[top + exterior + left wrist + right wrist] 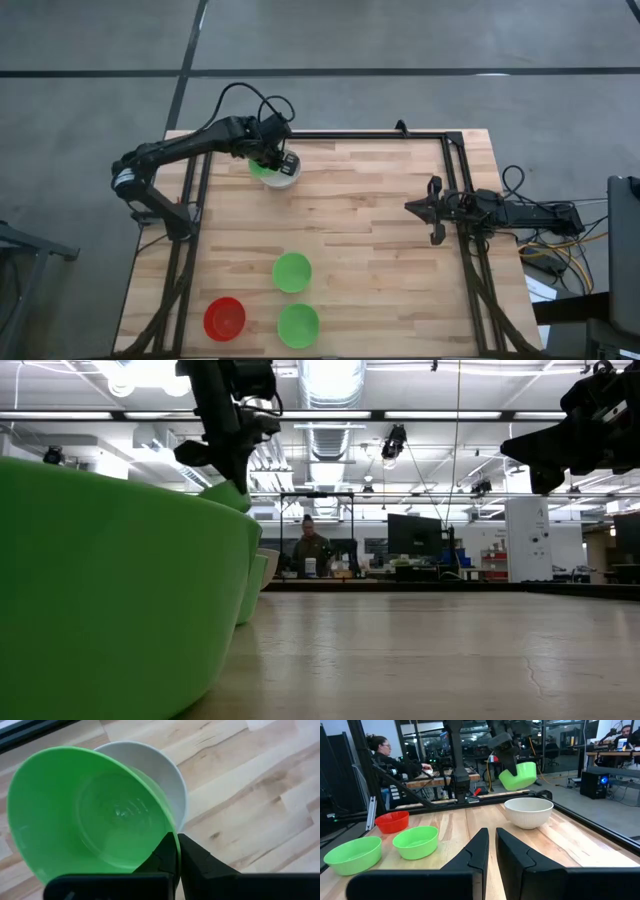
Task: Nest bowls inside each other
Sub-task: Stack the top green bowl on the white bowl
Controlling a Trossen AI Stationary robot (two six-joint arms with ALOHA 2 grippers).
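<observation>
Left fingers (175, 851) pinch a green bowl's (90, 810) rim, seemingly clear above the white bowl (528, 812).

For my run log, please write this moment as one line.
left gripper: shut on green bowl, tilted above white bowl | right gripper: shut, empty, waiting at right | loose: two green, one red

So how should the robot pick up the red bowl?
Probably by the rim, coming from above. The red bowl sits upright with its opening up, so one finger can go inside and one outside the thin wall, just as the left gripper pinches the green bowl.
</observation>
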